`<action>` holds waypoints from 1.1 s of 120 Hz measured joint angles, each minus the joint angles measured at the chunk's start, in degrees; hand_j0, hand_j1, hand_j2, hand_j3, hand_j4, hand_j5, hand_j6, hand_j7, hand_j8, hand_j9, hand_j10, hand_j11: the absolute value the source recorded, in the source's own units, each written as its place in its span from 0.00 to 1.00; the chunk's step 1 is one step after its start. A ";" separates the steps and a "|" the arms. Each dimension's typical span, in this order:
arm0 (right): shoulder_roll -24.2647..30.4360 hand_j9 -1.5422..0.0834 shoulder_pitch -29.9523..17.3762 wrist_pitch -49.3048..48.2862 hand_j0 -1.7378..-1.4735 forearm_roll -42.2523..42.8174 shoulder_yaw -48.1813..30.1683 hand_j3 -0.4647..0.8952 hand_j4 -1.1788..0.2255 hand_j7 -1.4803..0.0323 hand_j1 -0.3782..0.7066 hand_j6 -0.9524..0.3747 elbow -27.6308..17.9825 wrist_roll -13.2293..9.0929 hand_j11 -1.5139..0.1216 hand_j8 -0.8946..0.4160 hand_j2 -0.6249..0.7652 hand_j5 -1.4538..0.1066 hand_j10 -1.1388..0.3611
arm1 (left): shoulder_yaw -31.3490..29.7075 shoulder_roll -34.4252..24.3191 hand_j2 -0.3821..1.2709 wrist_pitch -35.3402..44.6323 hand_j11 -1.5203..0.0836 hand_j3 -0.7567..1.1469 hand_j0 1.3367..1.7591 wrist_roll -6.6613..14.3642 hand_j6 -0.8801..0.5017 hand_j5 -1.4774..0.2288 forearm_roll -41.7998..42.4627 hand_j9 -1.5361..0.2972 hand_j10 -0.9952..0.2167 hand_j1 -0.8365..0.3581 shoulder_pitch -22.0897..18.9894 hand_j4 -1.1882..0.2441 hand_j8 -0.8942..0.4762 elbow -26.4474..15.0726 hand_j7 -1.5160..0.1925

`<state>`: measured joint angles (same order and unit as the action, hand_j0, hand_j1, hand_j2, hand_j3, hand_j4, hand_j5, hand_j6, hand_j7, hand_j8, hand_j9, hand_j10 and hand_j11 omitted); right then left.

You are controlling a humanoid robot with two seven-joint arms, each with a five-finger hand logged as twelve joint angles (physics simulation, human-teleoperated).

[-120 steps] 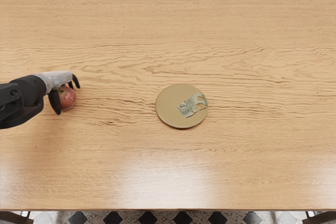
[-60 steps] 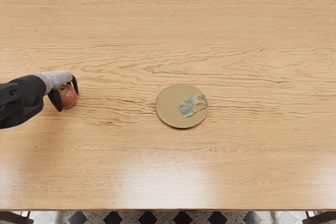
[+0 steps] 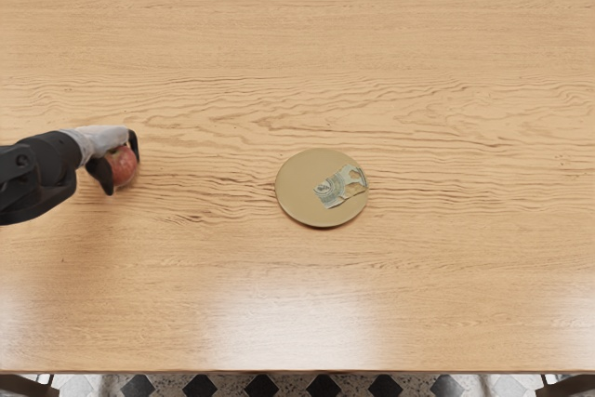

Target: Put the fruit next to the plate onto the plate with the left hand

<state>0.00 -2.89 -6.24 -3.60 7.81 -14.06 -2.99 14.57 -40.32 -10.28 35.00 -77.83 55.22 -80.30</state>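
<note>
**Clerk:** Start with what is nearest. What is the working hand doing?

**Inspector:** The left hand (image 3: 102,152) comes in from the left edge, low over the table (image 3: 279,304). Its fingers (image 3: 133,143) are curled over the top of the fruit (image 3: 124,166) and the thumb is pressed to the fruit's near side. I record it as closed around the fruit. The right hand does not show.

**Clerk:** Is the fruit off the table?

**Inspector:** I cannot tell. There is no clear gap under it, so I judge it is resting on the wood or barely raised.

**Clerk:** And the plate?

**Inspector:** The plate (image 3: 299,185) lies well apart from the hand, out past the fingertips towards the middle of the table, at about the same depth. A small crumpled greenish object (image 3: 339,185) sits on the side of the plate away from the hand. The half facing the hand is bare.

**Clerk:** Anything beyond that?

**Inspector:** Only bare wood up to the far edge.

**Clerk:** How far along is the task?

**Inspector:** In my judgement the reach and the grip are done. The lift, the carry across to the plate and the release have not yet been done. The fruit is not on the plate.
</note>
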 joint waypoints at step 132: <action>0.00 0.94 -0.01 0.00 0.30 -0.02 -0.08 0.34 0.83 0.97 0.04 0.71 0.09 0.00 0.92 0.67 0.45 0.92 0.75 | -2.04 24.51 0.50 -3.33 0.17 0.40 0.70 -0.01 0.58 0.11 6.26 0.15 0.45 0.44 15.76 0.65 0.57 -0.05 0.15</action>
<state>0.00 -2.90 -6.24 -3.62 7.74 -13.97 -2.99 12.53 -15.81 -13.61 34.99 -71.57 70.98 -80.35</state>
